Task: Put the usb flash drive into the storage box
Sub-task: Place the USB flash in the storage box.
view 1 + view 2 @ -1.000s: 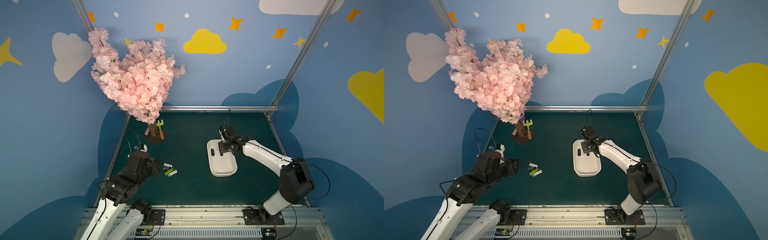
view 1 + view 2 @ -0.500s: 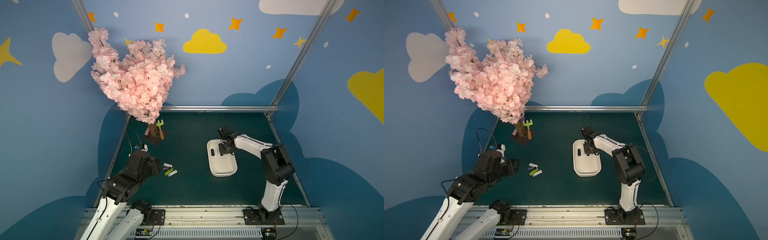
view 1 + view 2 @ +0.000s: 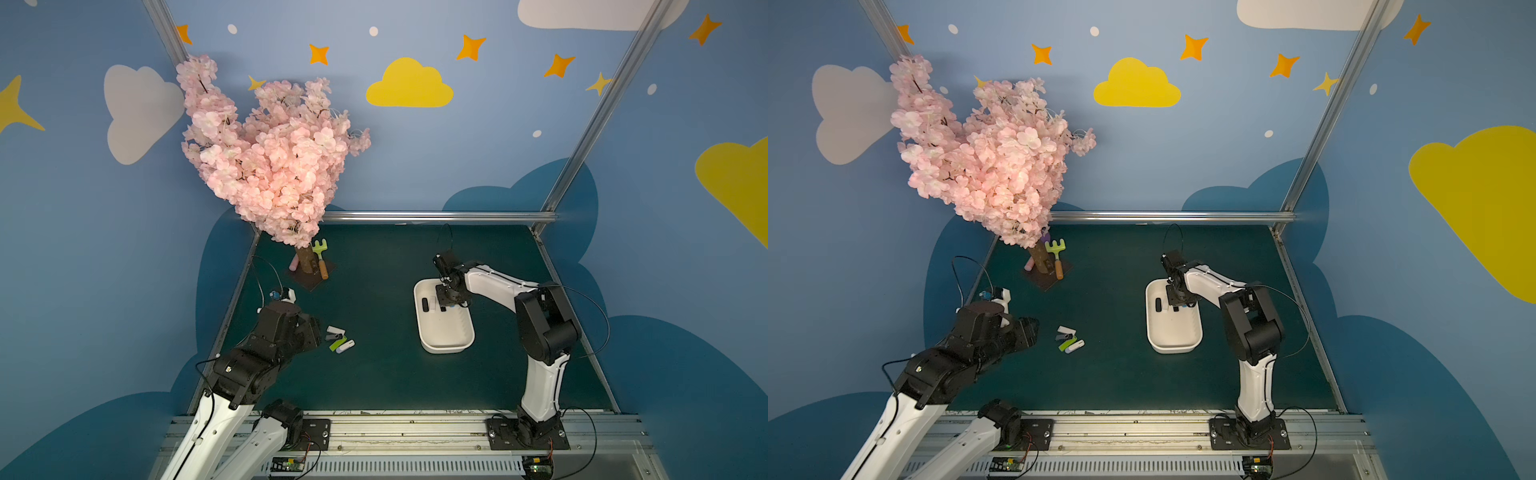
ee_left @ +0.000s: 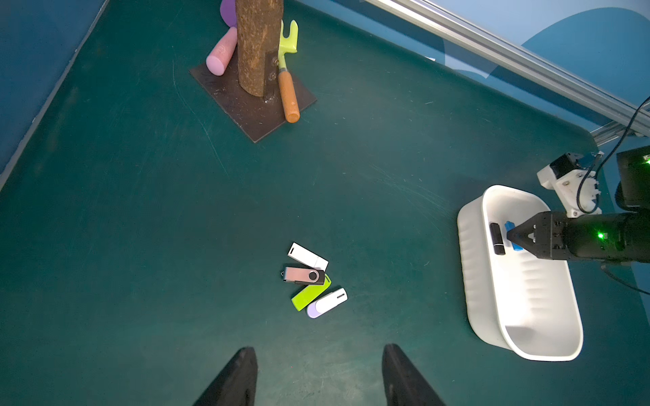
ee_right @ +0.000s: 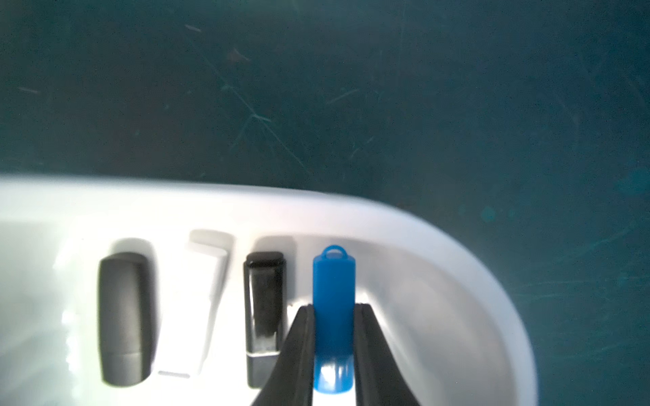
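Green table point(image 3: 374, 382): the right arm point(image 3: 498, 284) has folded its elbow up, its jaws clamped on the blue usb flash drive point(image 5: 334, 281), low at the far end of the storage box point(image 3: 446, 350); release looks next. Meanwhile the left jaws hang apart near the loose drives point(image 4: 309, 281).

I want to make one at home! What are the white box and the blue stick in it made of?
The storage box looks like glossy white plastic: smooth moulded walls, rounded corners, light glinting off its ribbed side. The blue drive, pinched in the right gripper, is probably smooth plastic too: even colour, a moulded loop at one end.
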Action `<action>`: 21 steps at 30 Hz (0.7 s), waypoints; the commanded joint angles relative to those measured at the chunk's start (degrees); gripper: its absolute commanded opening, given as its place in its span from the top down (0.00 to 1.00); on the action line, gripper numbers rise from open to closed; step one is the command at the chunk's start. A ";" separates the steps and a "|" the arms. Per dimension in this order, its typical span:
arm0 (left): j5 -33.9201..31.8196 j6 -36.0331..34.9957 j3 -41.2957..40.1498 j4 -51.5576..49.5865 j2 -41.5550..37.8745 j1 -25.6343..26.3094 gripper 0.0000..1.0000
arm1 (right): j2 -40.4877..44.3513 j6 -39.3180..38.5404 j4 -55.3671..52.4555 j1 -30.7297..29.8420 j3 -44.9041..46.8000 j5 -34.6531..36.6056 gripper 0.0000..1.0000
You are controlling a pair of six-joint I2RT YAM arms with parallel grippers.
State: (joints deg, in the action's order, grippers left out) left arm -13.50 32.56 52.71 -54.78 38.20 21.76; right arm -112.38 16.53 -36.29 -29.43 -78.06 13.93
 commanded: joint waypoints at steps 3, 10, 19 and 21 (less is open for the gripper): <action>0.21 -0.52 -0.59 0.51 -0.02 -0.26 0.39 | -0.96 0.87 -2.38 0.07 -1.20 -0.49 0.87; 0.57 -0.71 -0.54 0.64 0.67 -0.22 0.39 | -0.91 0.70 -2.29 -0.03 -1.23 -0.88 0.82; 1.22 -0.74 -0.75 0.93 1.51 -0.10 0.39 | 0.16 0.43 -1.86 -0.55 -0.70 -0.39 0.73; 1.59 -0.83 -0.74 1.06 2.16 -0.08 0.39 | 0.85 0.41 -1.45 -0.67 -0.27 -0.57 0.71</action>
State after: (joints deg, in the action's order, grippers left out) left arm -12.82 32.53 52.71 -54.70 39.68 21.76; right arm -112.60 16.67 -37.17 -29.78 -78.11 13.63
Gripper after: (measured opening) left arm 0.613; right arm 0.279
